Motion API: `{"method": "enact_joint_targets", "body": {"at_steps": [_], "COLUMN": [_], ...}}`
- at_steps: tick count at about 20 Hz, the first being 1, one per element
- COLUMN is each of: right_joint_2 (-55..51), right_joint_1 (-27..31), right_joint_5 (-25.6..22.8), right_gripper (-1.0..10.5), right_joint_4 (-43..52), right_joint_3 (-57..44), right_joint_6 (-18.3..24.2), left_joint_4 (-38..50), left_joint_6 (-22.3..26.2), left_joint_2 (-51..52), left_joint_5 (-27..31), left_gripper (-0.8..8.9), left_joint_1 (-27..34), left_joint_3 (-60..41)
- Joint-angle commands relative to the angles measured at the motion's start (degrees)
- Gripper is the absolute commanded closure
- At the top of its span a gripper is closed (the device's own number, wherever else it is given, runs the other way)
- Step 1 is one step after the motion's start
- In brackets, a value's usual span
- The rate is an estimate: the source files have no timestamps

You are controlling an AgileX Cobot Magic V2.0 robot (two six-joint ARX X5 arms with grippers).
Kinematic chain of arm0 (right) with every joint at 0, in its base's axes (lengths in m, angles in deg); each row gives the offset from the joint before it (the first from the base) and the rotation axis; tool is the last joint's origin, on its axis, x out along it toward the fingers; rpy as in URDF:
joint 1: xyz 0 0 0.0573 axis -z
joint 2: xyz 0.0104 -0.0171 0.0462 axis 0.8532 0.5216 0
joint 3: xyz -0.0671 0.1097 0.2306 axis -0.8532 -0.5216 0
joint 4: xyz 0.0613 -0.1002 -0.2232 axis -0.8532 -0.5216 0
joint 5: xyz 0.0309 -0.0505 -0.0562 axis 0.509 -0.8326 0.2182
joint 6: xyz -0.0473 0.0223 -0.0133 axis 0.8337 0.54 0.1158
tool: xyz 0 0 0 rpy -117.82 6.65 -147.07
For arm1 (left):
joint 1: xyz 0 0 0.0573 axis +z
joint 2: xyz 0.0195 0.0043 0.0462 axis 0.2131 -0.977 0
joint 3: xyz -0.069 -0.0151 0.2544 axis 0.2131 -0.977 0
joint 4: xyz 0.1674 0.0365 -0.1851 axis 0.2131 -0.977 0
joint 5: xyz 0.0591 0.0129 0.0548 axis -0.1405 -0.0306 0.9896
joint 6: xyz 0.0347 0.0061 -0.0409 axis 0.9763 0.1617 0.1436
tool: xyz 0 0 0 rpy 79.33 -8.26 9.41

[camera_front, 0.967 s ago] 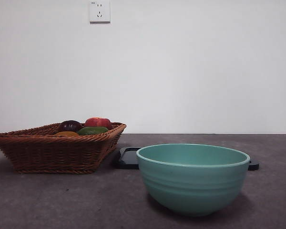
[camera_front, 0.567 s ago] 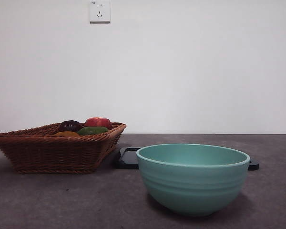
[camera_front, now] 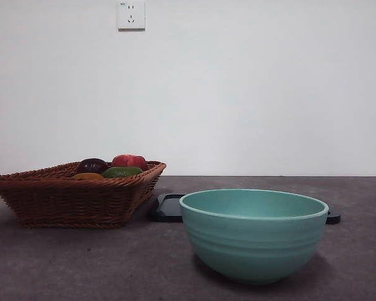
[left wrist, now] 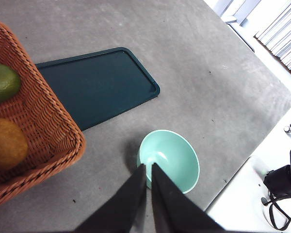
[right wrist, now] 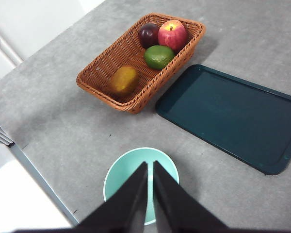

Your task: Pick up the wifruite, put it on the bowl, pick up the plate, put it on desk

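The wifruite [right wrist: 123, 79], an oval orange-brown fruit, lies in the wicker basket [right wrist: 136, 99], and also shows as wifruite [left wrist: 7, 143] and wifruite [camera_front: 88, 176]. On the grey desk [camera_front: 81, 263] stands the empty mint-teal bowl [camera_front: 254, 235], also seen as bowl [left wrist: 177, 160] and bowl [right wrist: 117, 182]. Behind it lies the plate [right wrist: 233, 116], a flat dark green tray, seen also as plate [left wrist: 94, 85] and plate [camera_front: 168, 208]. My left gripper [left wrist: 149, 166] and right gripper [right wrist: 150, 163] both hang high above the desk, shut and holding nothing. Neither arm shows in the front view.
The basket [camera_front: 75, 197] also holds a red apple [right wrist: 172, 34], a dark purple fruit [right wrist: 148, 34] and a green fruit [right wrist: 158, 56]. The desk's edge [right wrist: 43, 189] runs close to the bowl. A wall socket [camera_front: 131, 14] sits on the white wall.
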Motion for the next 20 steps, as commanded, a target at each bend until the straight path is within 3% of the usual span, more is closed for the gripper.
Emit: {"method": "enact_joint_targets", "body": {"at_steps": [1, 4, 5, 7, 9, 14, 18, 20], "right_joint_2": [0.3, 0.4, 0.4, 0.4, 0.4, 0.4, 0.4, 0.3], "right_joint_1": [-0.3, -0.3, -0.3, -0.3, -0.3, -0.3, -0.3, -0.3], "right_joint_5": [0.0, 0.0, 0.0, 0.0, 0.0, 0.0, 0.1, 0.1], "right_gripper": [9.4, 9.4, 9.0, 5.9, 3.2, 2.9, 2.9, 2.9], "right_joint_4": [0.5, 0.5, 0.5, 0.5, 0.5, 0.5, 0.3, 0.2], "right_joint_3": [1.2, 1.2, 1.2, 1.2, 1.2, 1.2, 1.2, 1.2], "right_joint_6": [0.9, 1.0, 1.0, 1.0, 0.9, 0.9, 0.7, 0.6], "left_joint_4": [0.4, 0.4, 0.4, 0.3, 0.3, 1.5, 0.9, -1.0], "left_joint_6": [1.3, 1.5, 1.5, 1.5, 1.5, 1.4, -1.4, -2.2], "left_joint_2": [-0.3, -0.3, -0.3, -0.3, -0.3, -0.3, -0.6, -1.6], "left_joint_5": [-0.3, -0.3, -0.3, -0.3, -0.3, -0.3, 0.4, 4.9], "left_gripper": [7.92, 7.50, 6.52, 3.24, 1.00, 0.86, 0.96, 0.96], "left_joint_1": [-0.3, -0.3, -0.3, -0.3, -0.3, -0.3, -0.2, -0.2], "left_joint_3": [1.5, 1.5, 1.5, 1.5, 1.5, 1.5, 1.5, 2.3]}}
